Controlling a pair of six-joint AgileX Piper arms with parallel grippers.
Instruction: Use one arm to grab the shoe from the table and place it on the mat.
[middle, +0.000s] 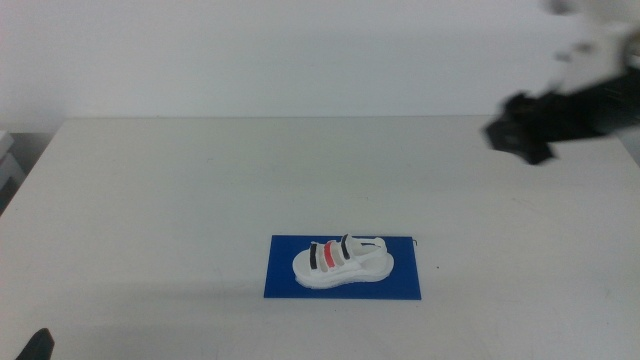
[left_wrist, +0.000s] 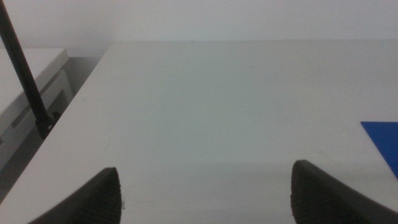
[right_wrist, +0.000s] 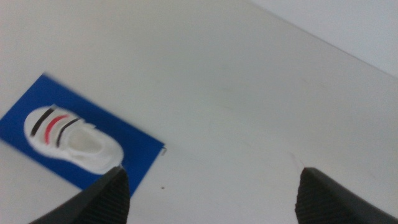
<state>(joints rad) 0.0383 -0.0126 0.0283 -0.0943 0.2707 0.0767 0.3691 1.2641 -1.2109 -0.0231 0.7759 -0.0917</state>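
Note:
The white shoe with black and red straps lies on the dark-blue mat near the table's front middle. The right wrist view also shows the shoe resting on the mat. My right gripper is high at the far right of the table, well away from the shoe, blurred in the middle view. In its own wrist view the right gripper is open and empty. My left gripper waits at the front left, open and empty, with a corner of the mat in its view.
The off-white table spreads wide around the mat. A pale cabinet and a black cable stand beyond the table's left edge. A tip of the left gripper shows at the bottom left corner.

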